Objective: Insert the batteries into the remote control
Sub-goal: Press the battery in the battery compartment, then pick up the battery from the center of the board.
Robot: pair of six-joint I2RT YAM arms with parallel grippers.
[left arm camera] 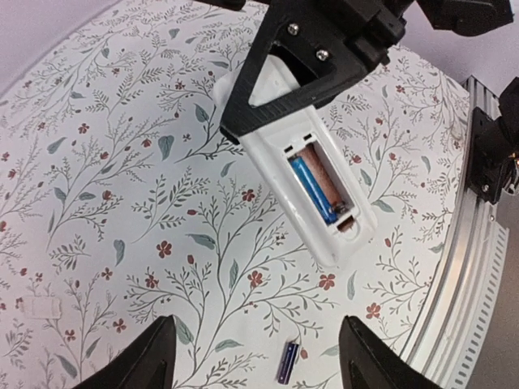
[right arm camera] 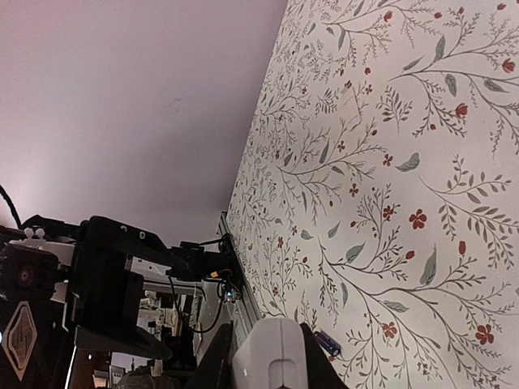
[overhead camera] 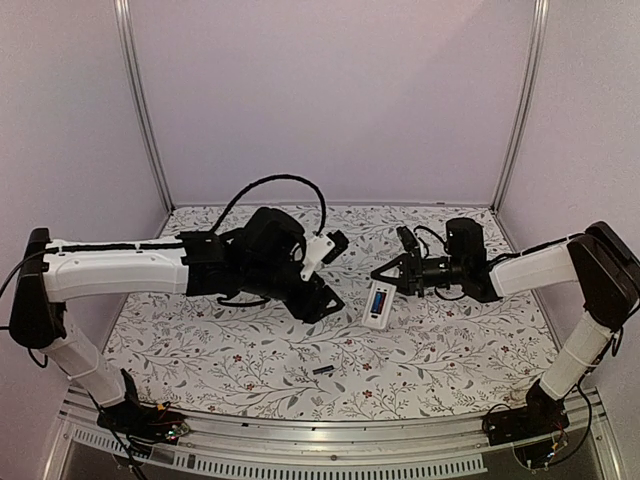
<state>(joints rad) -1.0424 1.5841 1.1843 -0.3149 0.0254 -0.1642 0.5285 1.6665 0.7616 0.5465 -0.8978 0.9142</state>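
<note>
The white remote control (overhead camera: 379,303) hangs tilted above the table, its upper end clamped in my right gripper (overhead camera: 392,275). Seen from the left wrist, the remote control (left arm camera: 320,235) shows its open bay, where a bright blue battery (left arm camera: 315,188) lies along one side. A dark battery (left arm camera: 287,361) lies loose on the cloth; from above this battery (overhead camera: 322,370) sits nearer the front edge. My left gripper (left arm camera: 263,365) hovers over it, open and empty, just left of the remote. In the right wrist view the remote's end (right arm camera: 272,356) fills my right gripper (right arm camera: 272,365).
A floral cloth (overhead camera: 200,340) covers the table. A metal rail (overhead camera: 330,440) runs along the near edge, with both arm bases on it. Pale walls and two upright metal posts (overhead camera: 140,100) close in the back and sides.
</note>
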